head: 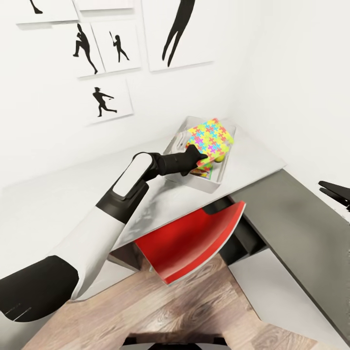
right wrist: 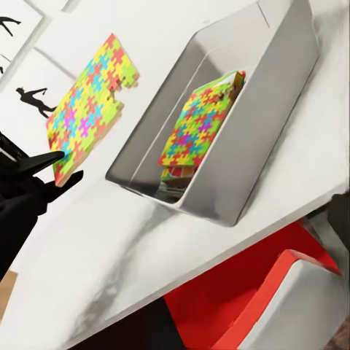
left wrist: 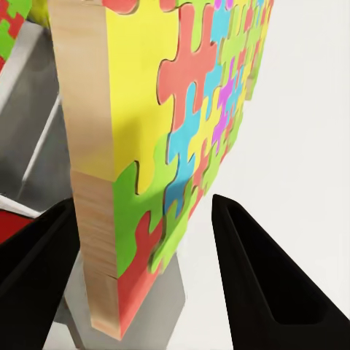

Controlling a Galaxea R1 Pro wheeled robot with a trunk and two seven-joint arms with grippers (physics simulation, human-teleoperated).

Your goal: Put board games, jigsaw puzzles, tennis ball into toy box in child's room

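The held jigsaw puzzle, a thin wood-edged square of interlocking pink, yellow, green, blue and orange pieces, is carried above the toy box. The left gripper has its jaws set about the puzzle's lower edge; they clamp it. For a clean release, the puzzle is best lowered flat before the jaws are parted. A second jigsaw puzzle already lies inside the grey bin on the tabletop. Below is seen a red chair. The right gripper's jaws cannot be judged.
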